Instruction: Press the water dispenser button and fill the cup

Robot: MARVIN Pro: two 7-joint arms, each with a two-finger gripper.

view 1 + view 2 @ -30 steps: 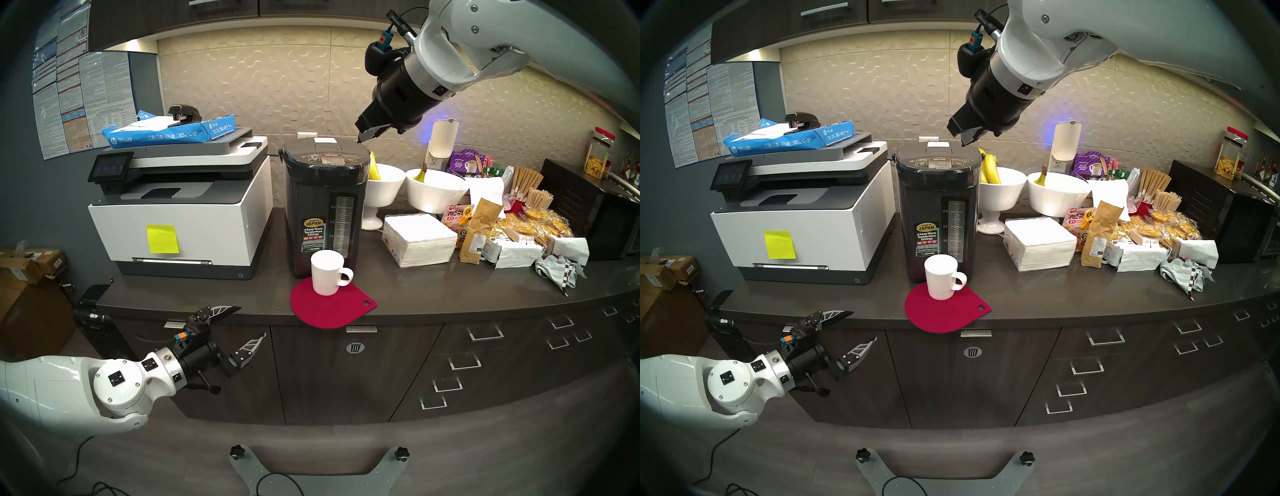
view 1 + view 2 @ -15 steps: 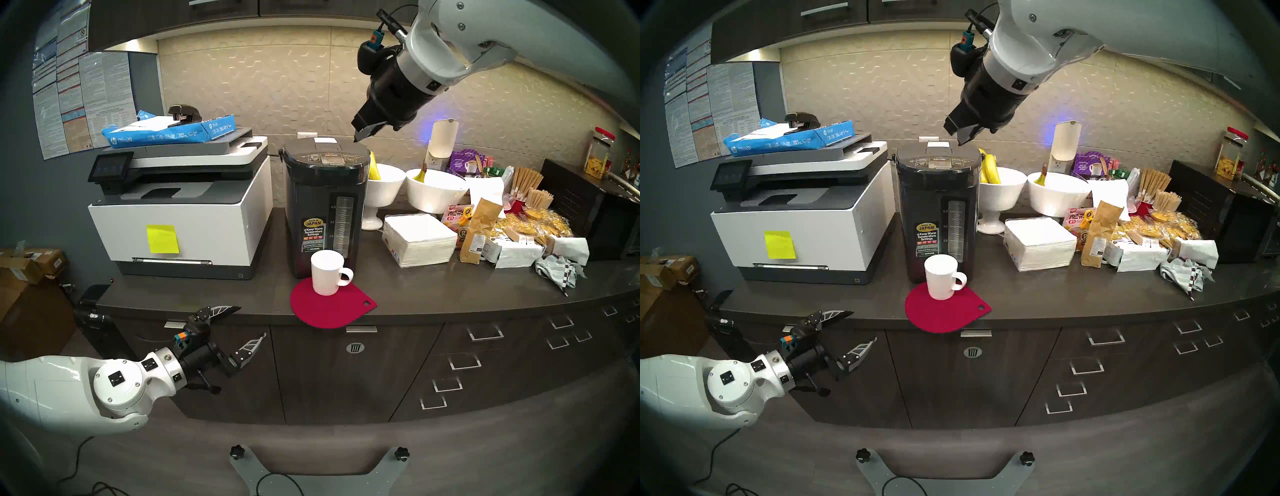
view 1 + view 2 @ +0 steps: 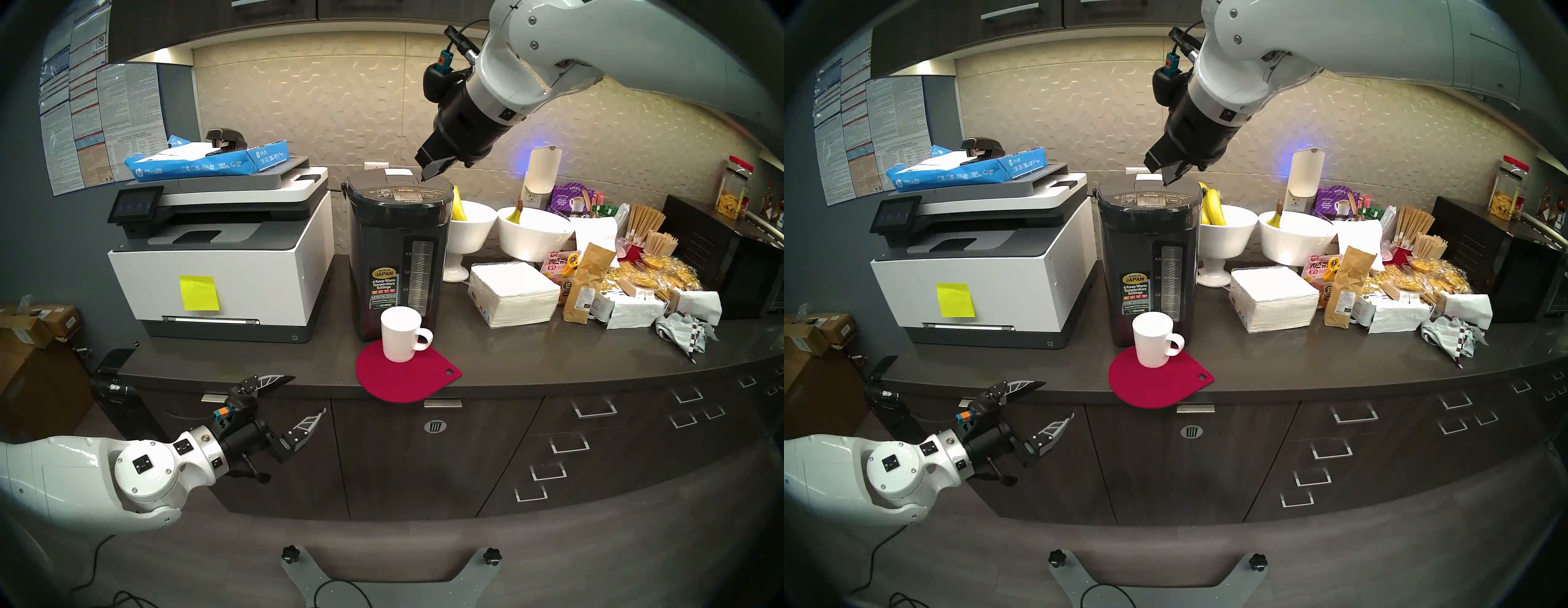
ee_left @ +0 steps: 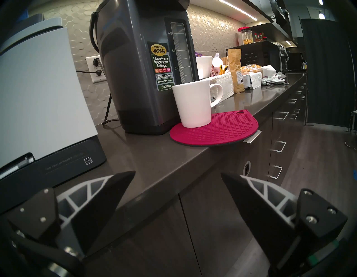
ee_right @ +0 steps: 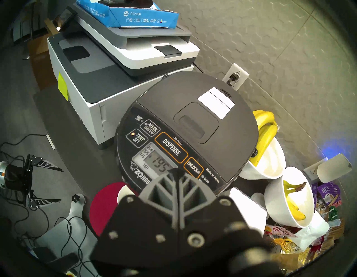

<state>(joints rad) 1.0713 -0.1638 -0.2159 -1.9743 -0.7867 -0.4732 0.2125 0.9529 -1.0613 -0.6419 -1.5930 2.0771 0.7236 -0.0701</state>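
The dark water dispenser (image 3: pixel 396 254) (image 3: pixel 1149 259) (image 4: pixel 143 63) (image 5: pixel 185 135) stands mid-counter. Its DISPENSE button (image 5: pixel 171 147) (image 3: pixel 405 190) sits in the middle of the top panel. The white cup (image 3: pixel 401 334) (image 3: pixel 1154 339) (image 4: pixel 193 104) stands on a red mat (image 3: pixel 403 378) against the dispenser's front, handle to the right. My right gripper (image 3: pixel 426 177) (image 3: pixel 1167 183) (image 5: pixel 176 171) is shut and empty, its tip hovering just above the right part of the front control panel, short of the button. My left gripper (image 3: pixel 307 395) (image 3: pixel 1055 401) (image 4: pixel 177 175) is open and empty, low in front of the counter edge.
A white-and-grey printer (image 3: pixel 220 254) with a blue paper ream stands left of the dispenser. White bowls with bananas (image 3: pixel 471 225), a napkin stack (image 3: pixel 511 293), snack bags and a black box (image 3: pixel 721 263) crowd the counter (image 3: pixel 530 361) to the right. Drawers run below.
My right arm has moved left and slightly down, bringing the shut gripper's tip from beside the dispenser's right edge to over its lid. The left arm and cup have not moved.
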